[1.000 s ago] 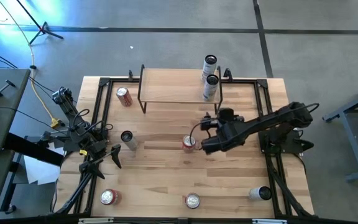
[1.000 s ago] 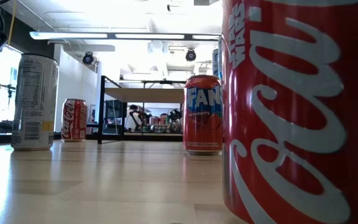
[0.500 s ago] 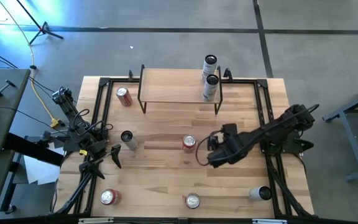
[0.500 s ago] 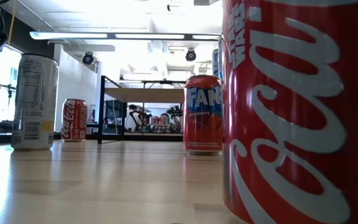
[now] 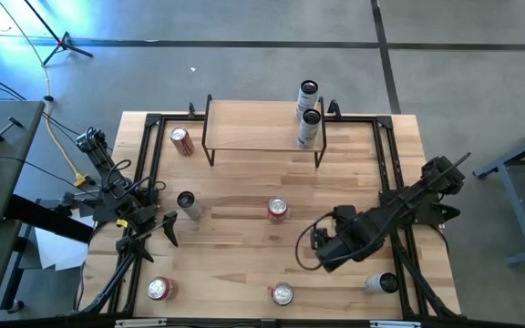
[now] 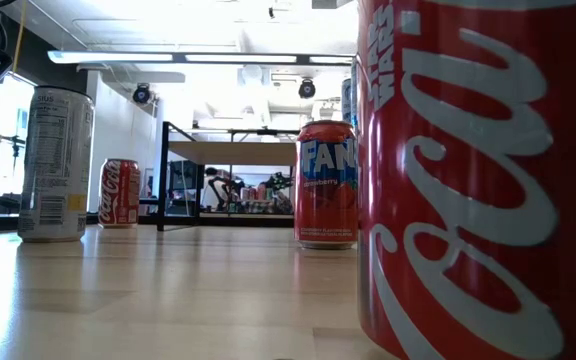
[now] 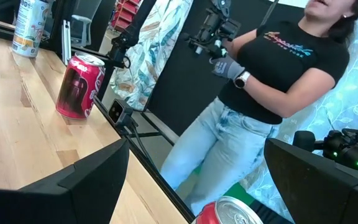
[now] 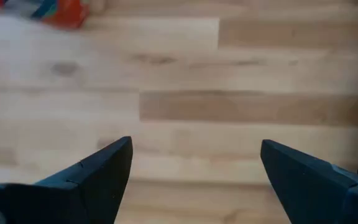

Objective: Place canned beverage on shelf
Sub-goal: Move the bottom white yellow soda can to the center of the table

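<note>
2 cans [image 5: 309, 115] already on shelf [image 5: 253, 125]; red can [image 5: 277, 210] upright mid-table, rigid, smooth, probably slippery; grasp at mid-body; right gripper [image 5: 320, 244] nearby, fingers apart, empty; left gripper [image 5: 167, 226] idle, spread.

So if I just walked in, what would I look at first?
Probably the shelf at the table's far edge, with two pale cans standing on its right end. Next, the red can upright in the middle of the table, and the right pincer to the right and a little near of it, open and empty. More cans stand scattered around the table, and the left pincer waits at the left side.
</note>
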`<action>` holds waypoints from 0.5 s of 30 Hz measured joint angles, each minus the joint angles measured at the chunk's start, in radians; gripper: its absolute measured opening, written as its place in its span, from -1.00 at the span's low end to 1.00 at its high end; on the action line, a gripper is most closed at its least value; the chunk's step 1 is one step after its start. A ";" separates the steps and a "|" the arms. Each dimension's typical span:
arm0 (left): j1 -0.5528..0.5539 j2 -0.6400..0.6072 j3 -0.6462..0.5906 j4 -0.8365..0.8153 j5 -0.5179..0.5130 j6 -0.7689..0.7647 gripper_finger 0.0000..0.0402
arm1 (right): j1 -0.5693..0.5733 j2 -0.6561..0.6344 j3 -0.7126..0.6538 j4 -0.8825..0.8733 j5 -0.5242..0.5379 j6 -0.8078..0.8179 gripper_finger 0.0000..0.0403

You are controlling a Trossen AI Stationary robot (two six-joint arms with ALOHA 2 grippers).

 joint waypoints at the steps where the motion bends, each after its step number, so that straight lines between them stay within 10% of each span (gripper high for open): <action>1: 0.000 0.000 0.000 0.000 0.000 0.000 0.79 | 0.008 0.000 0.014 0.002 0.000 0.012 0.69; 15: 0.000 0.000 0.000 0.000 0.000 0.000 0.79 | 0.057 0.047 0.067 0.056 -0.115 0.043 0.69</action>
